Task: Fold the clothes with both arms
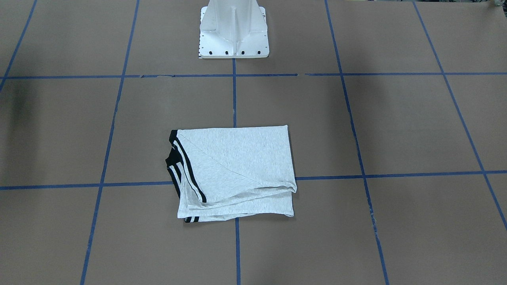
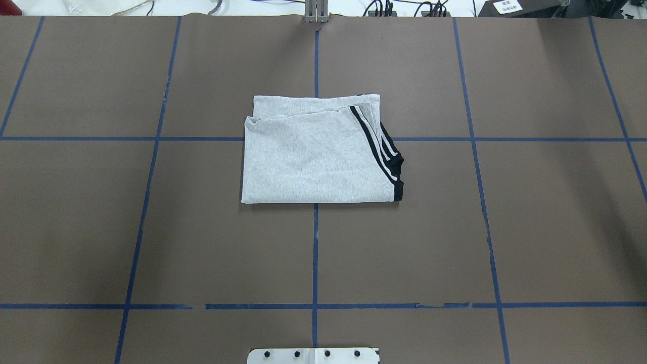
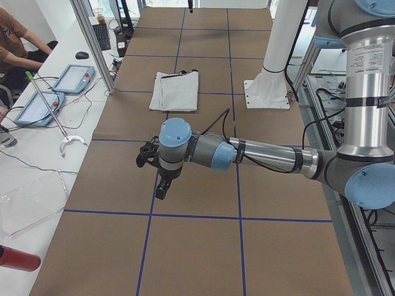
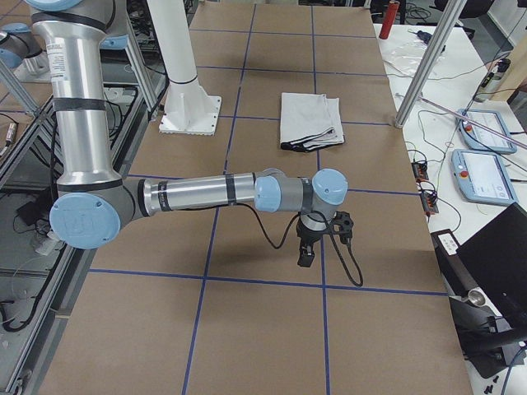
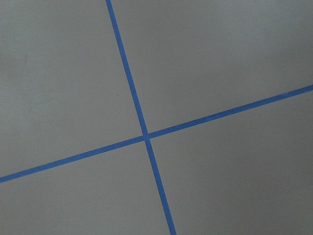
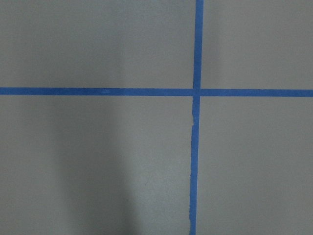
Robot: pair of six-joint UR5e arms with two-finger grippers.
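While both arms hovered well above the table, the grey T-shirt [image 2: 316, 151] lay folded into a compact rectangle just above the centre of the overhead view. It covered a crossing of blue tape lines [image 2: 315, 253] on the brown table [image 2: 202, 242], and its black shoulder stripes ran along its right edge. In the front-facing view the stripes fell on its left, and the shirt lay below and well apart from the white pedestal [image 1: 233, 31] at top centre. The left arm [image 3: 265, 157] stretched across the middle of the left side view, its gripper [image 3: 162, 188] pointing down, far from the shirt at upper centre. The right arm [image 4: 198, 195] and right gripper [image 4: 305, 251] were posed likewise in the right side view. Seen only from the sides, both claws were wide open. Both wrist cameras showed only table and tape.
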